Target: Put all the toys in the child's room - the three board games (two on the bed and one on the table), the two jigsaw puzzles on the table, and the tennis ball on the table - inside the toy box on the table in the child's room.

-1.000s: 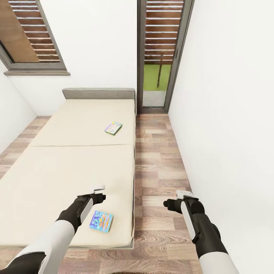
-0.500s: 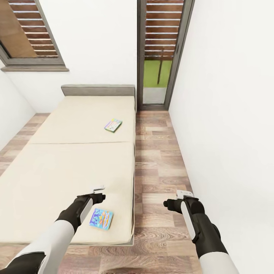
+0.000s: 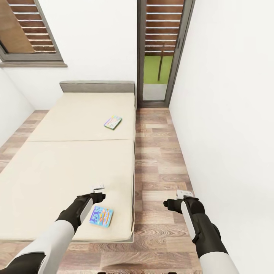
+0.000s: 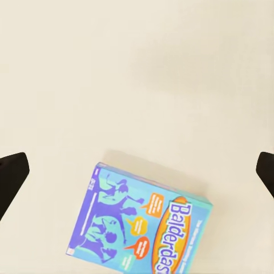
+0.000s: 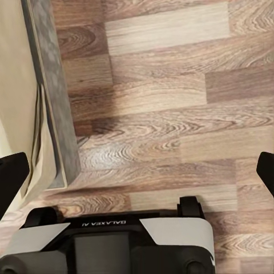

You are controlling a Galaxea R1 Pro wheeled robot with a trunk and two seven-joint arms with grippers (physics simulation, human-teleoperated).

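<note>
Two arms forward; left gripper (image 3: 98, 187) over blue board game (image 3: 101, 216).

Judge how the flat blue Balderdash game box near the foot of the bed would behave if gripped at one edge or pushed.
The flat blue Balderdash game box looks like a thin, rigid carton, so it should probably stay stiff rather than flop. It lies flat on the plain beige mattress, so it likely slides when pushed and cannot roll. Its low edges leave little for the left tool to grip.
</note>
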